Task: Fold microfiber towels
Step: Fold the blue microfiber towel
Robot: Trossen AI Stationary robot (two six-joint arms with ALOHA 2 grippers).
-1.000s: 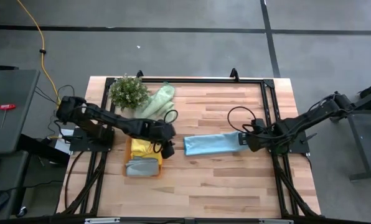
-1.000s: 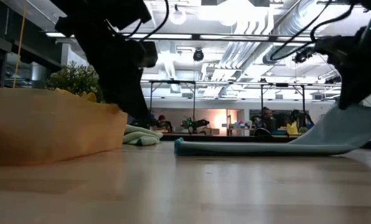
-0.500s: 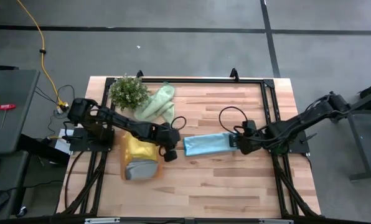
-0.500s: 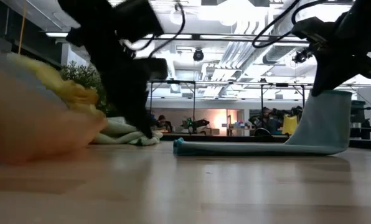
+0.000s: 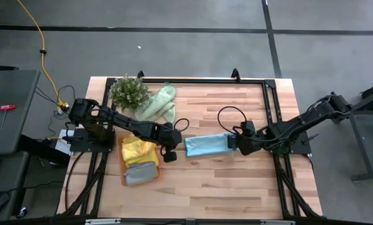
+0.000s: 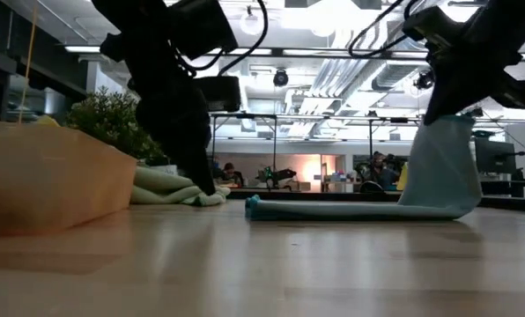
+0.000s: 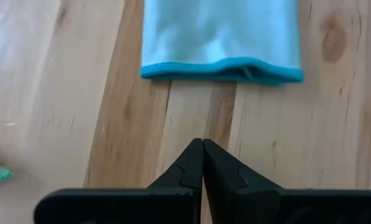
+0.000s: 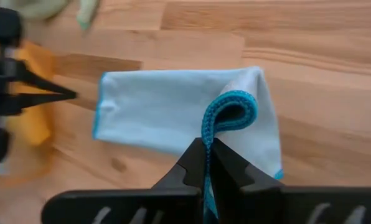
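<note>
A light blue-teal towel [image 5: 206, 145], folded into a strip, lies on the wood at mid-table. My right gripper [image 5: 235, 144] is shut on its right end, which stands up off the table [image 6: 443, 163] and curls over the rest. The towel's left end [image 7: 220, 70] lies flat. My left gripper [image 5: 169, 155] is shut, its tips [image 7: 202, 144] low over bare wood just short of that end, holding nothing. Yellow [image 5: 138, 149] and grey [image 5: 139, 173] towels lie in the orange tray [image 5: 121, 164]. A pale green towel [image 5: 158, 103] lies by the plant. My right gripper pinches the towel's teal-hemmed right edge [image 8: 205, 127] between its two fingers, slanting down from the table's right side. The hem curls into a loop beside the fingertips, so more than one layer is in the hold. That end is lifted upright; the rest lies on the table.
A small bushy plant [image 5: 129, 92] stands at the far left. A black frame [image 5: 269, 100] runs along the table's far and right edges. Bare wood stretches in front of the blue towel toward the near edge.
My right gripper has carried the towel's right end up and toward the table's left, so that end now stands upright while the left end stays flat. My left gripper has shut and come down toward the towel's left end. The orange tray has shifted and turned a little.
</note>
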